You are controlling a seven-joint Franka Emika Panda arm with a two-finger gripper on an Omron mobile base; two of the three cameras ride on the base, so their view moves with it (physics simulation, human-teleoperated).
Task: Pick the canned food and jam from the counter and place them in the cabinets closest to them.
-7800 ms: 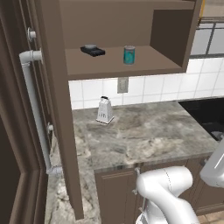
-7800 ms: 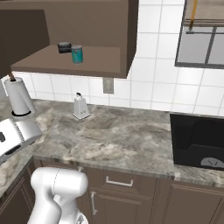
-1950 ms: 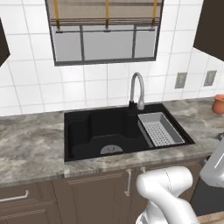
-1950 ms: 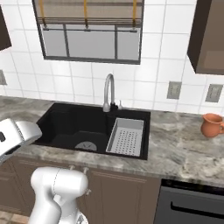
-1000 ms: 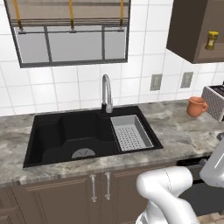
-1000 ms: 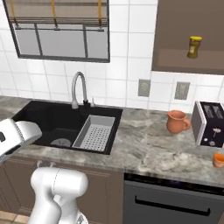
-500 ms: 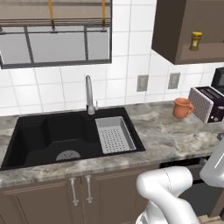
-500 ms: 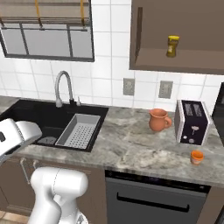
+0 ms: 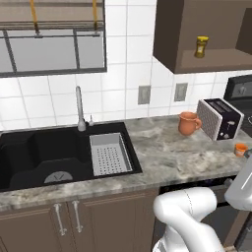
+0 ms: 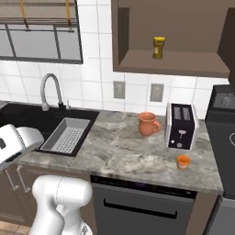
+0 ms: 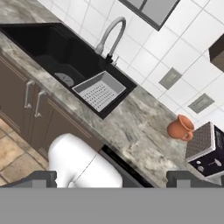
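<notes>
- The gripper [image 11: 111, 179] has its two dark fingertips [image 11: 37, 178] standing far apart at the bottom of the hand view, with nothing between them; it hangs out in front of the base cupboards, clear of the worktop.
- Straight ahead of it in that view runs the counter [image 11: 140, 127], grey-brown marbled stone, with the black sink [image 11: 52, 52] sunk into it and a grey drain tray [image 11: 99, 91] sitting in the sink's near basin.
- A curved metal faucet [image 11: 111, 33] rises behind the sink against the white tiled wall.
- Further along the counter a terracotta pitcher [image 10: 148, 123] stands upright, and just beside it a toaster [image 10: 181, 125] with silvery sides, a dark top and a dark front.
- The jam [image 10: 183, 161], a small squat orange jar, sits on the counter in front of the toaster, near the front edge and apart from both toaster and pitcher. In the left base view it shows at the far right [image 9: 240, 149], just past the toaster [image 9: 219, 118].
- Above that stretch hang the cabinets [image 10: 174, 62], dark brown and open, with a taller amber jar [image 10: 159, 47] with a yellow lid standing alone on the shelf.
- A dark appliance [image 10: 223, 137] closes off the counter to the right of the toaster.
- I cannot see the canned food from here.
</notes>
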